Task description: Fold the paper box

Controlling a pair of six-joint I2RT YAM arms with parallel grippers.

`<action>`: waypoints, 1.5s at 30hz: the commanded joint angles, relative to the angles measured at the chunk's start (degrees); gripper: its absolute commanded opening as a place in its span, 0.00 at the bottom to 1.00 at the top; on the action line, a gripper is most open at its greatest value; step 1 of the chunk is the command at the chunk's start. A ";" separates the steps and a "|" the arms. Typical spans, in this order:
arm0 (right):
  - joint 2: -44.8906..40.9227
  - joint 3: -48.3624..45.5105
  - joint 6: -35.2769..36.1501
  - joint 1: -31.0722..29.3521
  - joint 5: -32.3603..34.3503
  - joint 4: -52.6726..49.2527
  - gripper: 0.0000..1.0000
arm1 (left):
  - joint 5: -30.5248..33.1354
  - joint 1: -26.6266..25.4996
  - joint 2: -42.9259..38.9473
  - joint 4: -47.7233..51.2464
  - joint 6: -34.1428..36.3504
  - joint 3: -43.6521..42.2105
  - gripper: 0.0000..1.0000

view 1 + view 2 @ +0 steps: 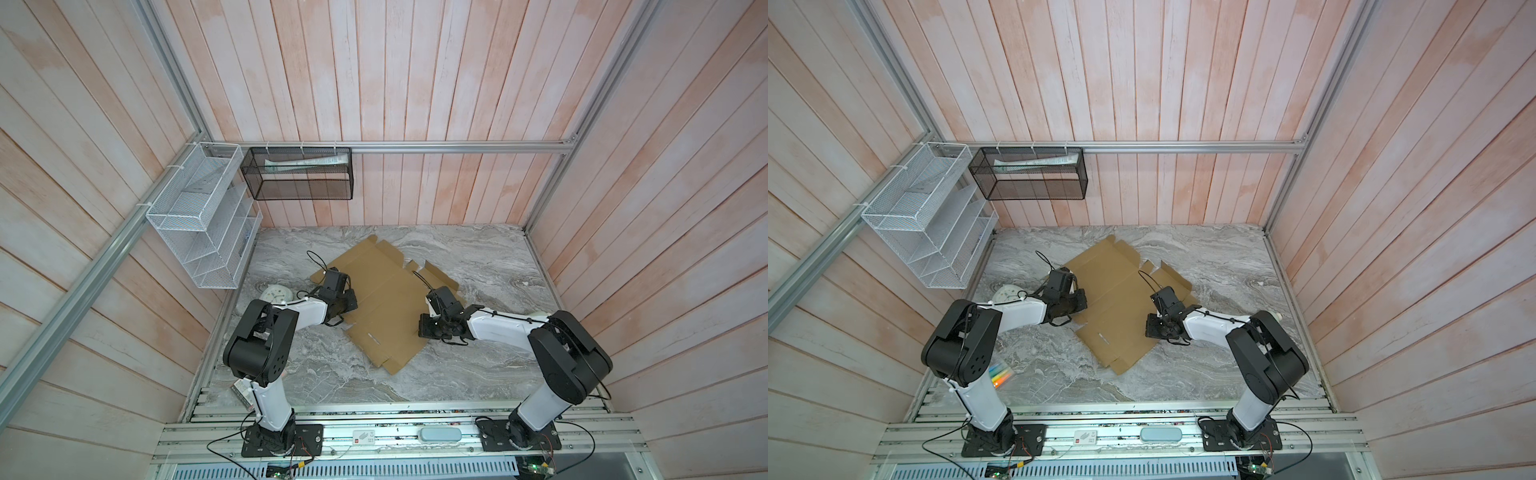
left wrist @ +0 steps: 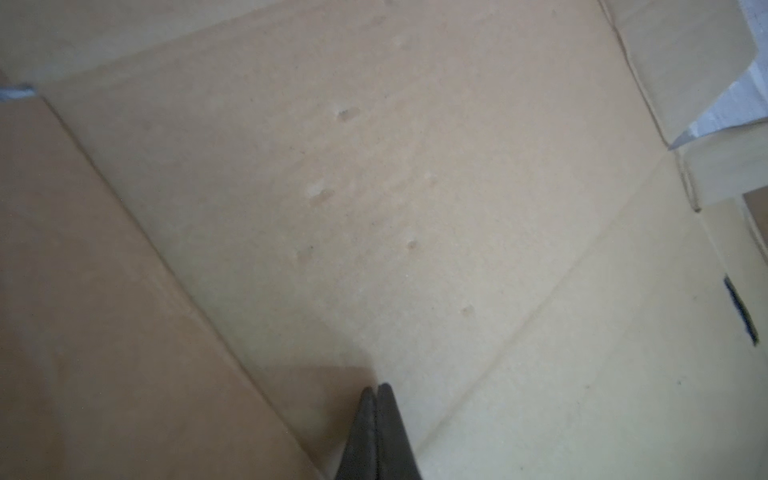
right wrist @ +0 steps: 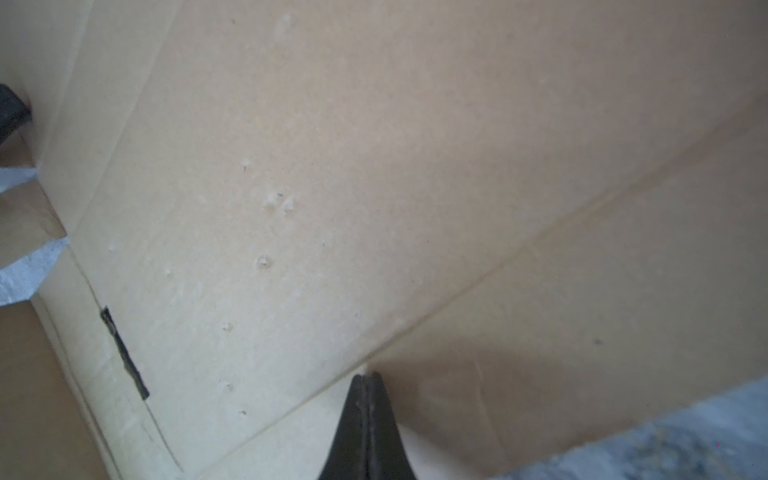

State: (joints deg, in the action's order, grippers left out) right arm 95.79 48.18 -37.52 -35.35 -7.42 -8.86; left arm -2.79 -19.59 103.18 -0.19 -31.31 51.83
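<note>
The paper box (image 1: 388, 286) (image 1: 1115, 286) is a flat brown die-cut cardboard sheet lying askew on the marble table, its flaps spread out. My left gripper (image 1: 349, 302) (image 1: 1079, 301) rests over the sheet's left edge. In the left wrist view its tips (image 2: 377, 388) are shut together and touch the cardboard (image 2: 374, 187) beside a crease. My right gripper (image 1: 428, 327) (image 1: 1154, 327) sits at the sheet's right edge. Its tips (image 3: 365, 376) are shut too, on a crease of the cardboard (image 3: 374, 166), with nothing between them.
A round white clock-like object (image 1: 275, 293) lies behind the left arm. A pack of coloured markers (image 1: 1000, 374) sits by the left arm's base. A white wire rack (image 1: 203, 216) and a black mesh basket (image 1: 297, 174) hang on the walls. Bare marble (image 1: 490, 257) surrounds the sheet.
</note>
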 commanded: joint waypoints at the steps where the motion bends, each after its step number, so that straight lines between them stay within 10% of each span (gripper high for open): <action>1: 3.63 1.87 3.98 2.52 1.01 -4.07 0.00 | -2.12 -0.35 -0.91 2.17 -1.50 -3.40 0.00; 18: 5.02 16.95 12.73 9.60 5.67 -12.97 0.00 | -2.50 -4.37 -11.90 5.76 -0.95 -3.66 0.00; 33: -2.18 11.28 4.11 -11.34 6.32 -10.56 0.01 | -2.63 1.66 -11.02 10.03 4.01 -1.61 0.00; 45: 1.42 5.30 -2.30 -17.11 0.88 -4.62 0.00 | -4.04 1.62 -9.82 5.89 0.93 -7.49 0.00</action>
State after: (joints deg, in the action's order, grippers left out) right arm 96.23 55.16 -37.01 -51.88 -4.47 -15.68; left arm -5.82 -18.00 93.38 7.66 -29.50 45.87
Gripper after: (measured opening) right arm 0.043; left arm 0.044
